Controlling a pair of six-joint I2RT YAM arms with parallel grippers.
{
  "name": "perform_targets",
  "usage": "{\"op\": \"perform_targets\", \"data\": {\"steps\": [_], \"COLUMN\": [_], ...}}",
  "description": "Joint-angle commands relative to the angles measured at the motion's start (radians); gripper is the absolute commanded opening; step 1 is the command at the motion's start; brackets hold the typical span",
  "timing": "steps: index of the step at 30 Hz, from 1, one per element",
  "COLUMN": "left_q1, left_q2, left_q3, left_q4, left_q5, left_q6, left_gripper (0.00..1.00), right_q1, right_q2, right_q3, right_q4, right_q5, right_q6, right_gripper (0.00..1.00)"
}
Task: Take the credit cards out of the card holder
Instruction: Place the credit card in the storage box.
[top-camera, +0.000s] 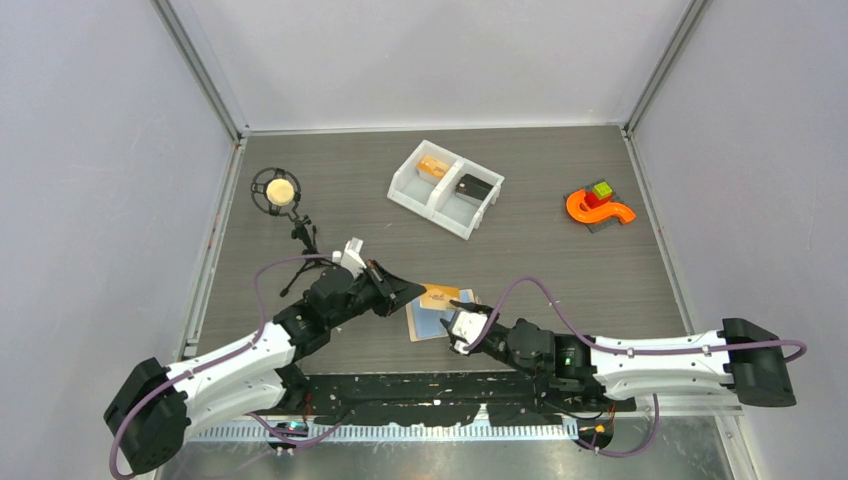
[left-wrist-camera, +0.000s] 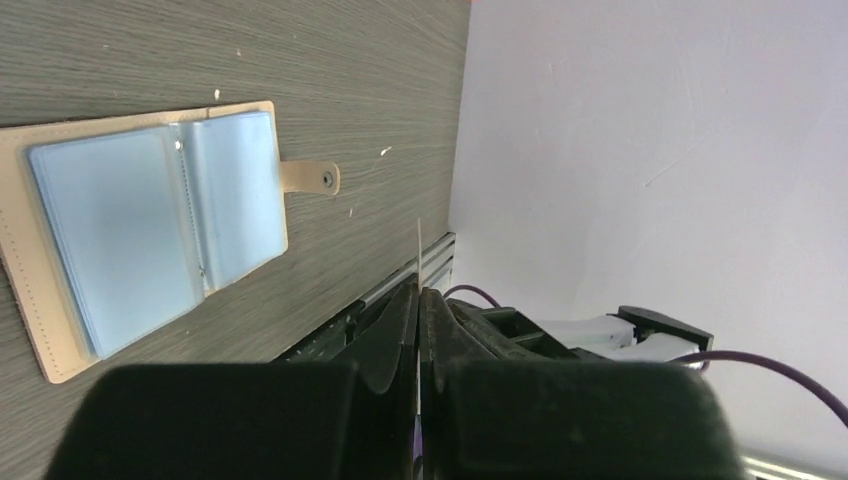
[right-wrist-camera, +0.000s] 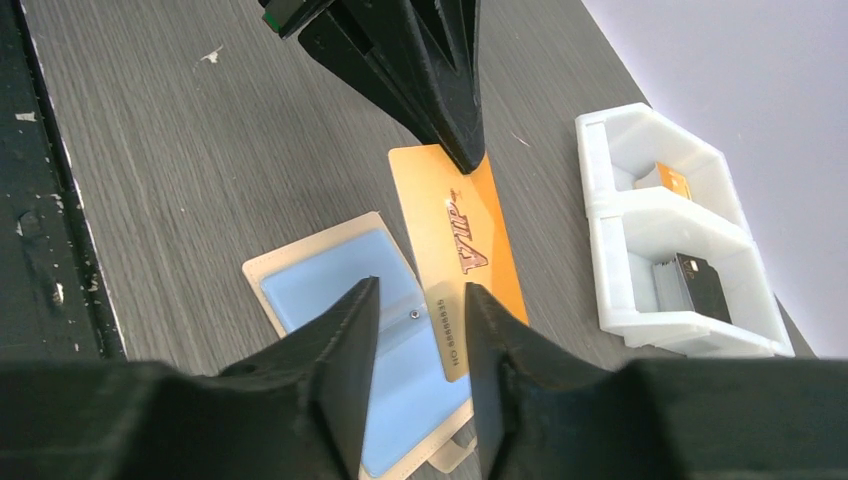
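Left pincer (top-camera: 418, 292): pressed together on the far short edge of the orange card (top-camera: 440, 296); in its own wrist view the card shows as a thin line sticking out between the fingers.
Orange card: out of the wallet, face up, with "VIP" lettering and a row of digits; it hangs slantwise over the wallet's far corner.
Right pincer (right-wrist-camera: 422, 290): spread, holding nothing; the card's near end lies in the gap between its fingers. I cannot tell whether it touches them.
Card holder (top-camera: 432, 322): flat and open on the table (top-camera: 560, 270) between the two arms, blue lining up, snap tab out to one side.
White bin (top-camera: 447, 190): farther back, an orange-tan piece (top-camera: 433, 167) in one compartment, a dark piece (top-camera: 472, 187) in the other.
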Motion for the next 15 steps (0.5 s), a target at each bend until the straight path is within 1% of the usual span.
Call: {"op": "perform_targets", "data": {"steps": [1, 2, 3, 4, 5, 6, 8, 9, 12, 15], "left_q1": [0.024, 0.025, 0.025, 0.025, 0.026, 0.026, 0.026, 0.026, 0.026, 0.028], "left_q2": [0.007, 0.01, 0.012, 0.015, 0.016, 0.018, 0.016, 0.014, -0.003, -0.032], "left_q3": [0.02, 0.026, 0.03, 0.034, 0.037, 0.039, 0.036, 0.032, 0.014, 0.004], "left_q4": [0.094, 0.097, 0.1, 0.102, 0.102, 0.101, 0.099, 0.102, 0.117, 0.115], "left_q5": [0.067, 0.076, 0.084, 0.091, 0.099, 0.105, 0.116, 0.121, 0.134, 0.156], "left_q6": [0.168, 0.209, 0.247, 0.284, 0.321, 0.354, 0.417, 0.439, 0.495, 0.542], "left_gripper": [0.0, 0.0, 0.0, 0.0, 0.0, 0.0, 0.0, 0.0, 0.0, 0.0], "right_q1": [0.006, 0.004, 0.0, -0.007, -0.023, -0.033, -0.067, -0.098, -0.183, -0.321], "right_q2": [-0.054, -0.071, -0.085, -0.09, -0.094, -0.094, -0.095, -0.104, -0.145, -0.182], "right_q3": [0.085, 0.1, 0.109, 0.138, 0.16, 0.203, 0.256, 0.266, 0.265, 0.243], "right_q4": [-0.088, -0.113, -0.128, -0.168, -0.2, -0.271, -0.352, -0.367, -0.384, -0.378], "right_q5": [0.023, 0.016, 0.021, 0.032, 0.031, 0.017, -0.025, -0.045, -0.203, -0.347], "right_q6": [0.164, 0.189, 0.262, 0.301, 0.378, 0.403, 0.465, 0.493, 0.555, 0.623], "right_gripper": [0.52, 0.52, 0.56, 0.58, 0.6, 0.6, 0.6, 0.6, 0.6, 0.57]}}
